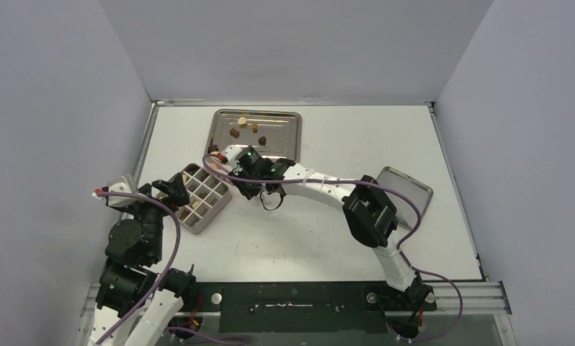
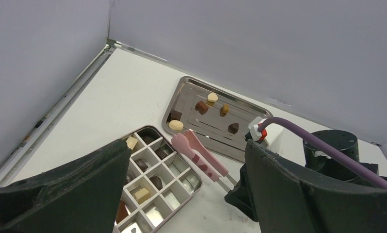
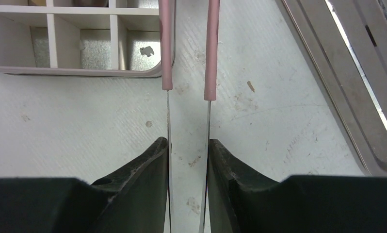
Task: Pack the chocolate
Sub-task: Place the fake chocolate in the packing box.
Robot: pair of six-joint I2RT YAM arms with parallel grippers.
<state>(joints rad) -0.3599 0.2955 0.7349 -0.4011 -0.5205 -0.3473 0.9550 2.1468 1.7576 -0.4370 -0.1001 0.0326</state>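
White laminate, scuffed and speckled with brown crumbs, forms the table [image 1: 328,231]. Plain grey-lavender walls [image 1: 292,43] close it in on three sides. A metal tray [image 1: 284,133] sits at the far middle, a divided box [image 1: 207,193] lies just beside its near-left corner, and a second shallow metal tin [image 1: 414,189] rests well apart on the right.

The chocolate [image 2: 201,107] is split between two places. Six pieces, cream, mid brown and dark, lie scattered on the tray, and more dark and cream pieces sit in several compartments of the box.

The right arm [image 1: 328,189] stretches low across the table from its base at the near right, elbow bent, wrist reaching toward the gap between box and tray. The right gripper [image 3: 187,141] is partly open around the two thin metal blades of the pink tongs [image 2: 199,158]. The pink sleeves run on past the box's corner, with a narrow gap between them. Their tips lie at the tray's near rim, close to a cream piece; I cannot tell whether they hold anything.

The left arm [image 1: 133,241] is folded up tight over its base at the near left. The left gripper [image 1: 175,189] hangs at the box's left edge, its fingers spread wide with nothing between them.
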